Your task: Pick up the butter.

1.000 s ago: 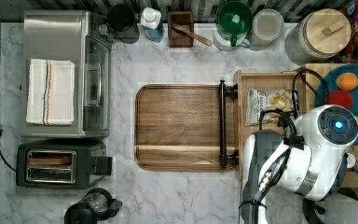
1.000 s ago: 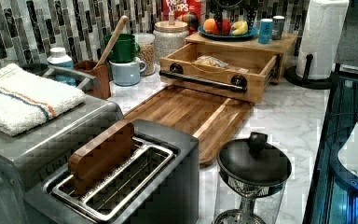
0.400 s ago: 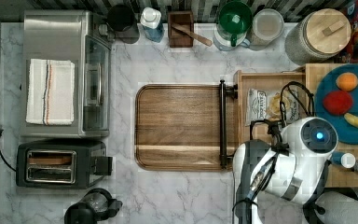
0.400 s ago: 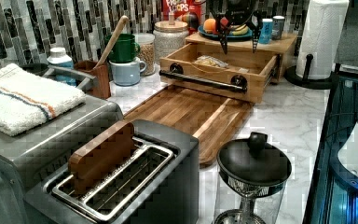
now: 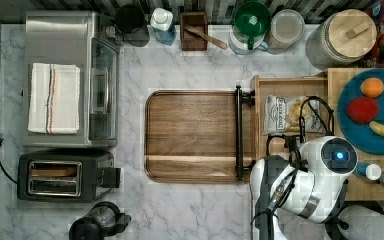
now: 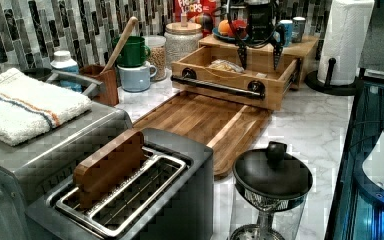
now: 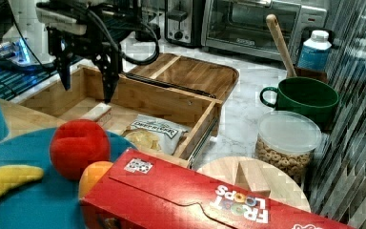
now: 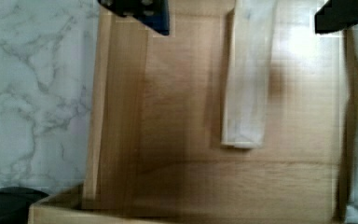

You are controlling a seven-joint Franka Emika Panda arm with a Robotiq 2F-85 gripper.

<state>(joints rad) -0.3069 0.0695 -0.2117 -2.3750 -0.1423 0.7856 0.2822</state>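
The butter (image 8: 247,79) lies flat on the floor of the open wooden drawer (image 7: 138,98), a pale cream stick running lengthwise along the wood. In the right view it (image 7: 96,112) sits near the drawer's middle, with the chip bag (image 7: 155,130) a short gap from it towards the right view's right. The gripper (image 7: 86,81) hangs above the drawer with its two dark fingers (image 7: 109,78) spread wide and holding nothing, their tips clear of the stick. In the wrist view the fingers (image 8: 142,11) stand on either side of the butter's line, one well off to the side over bare wood, the other closer. The drawer stands on the marble worktop (image 5: 195,65) beside a wooden tray (image 5: 192,135).
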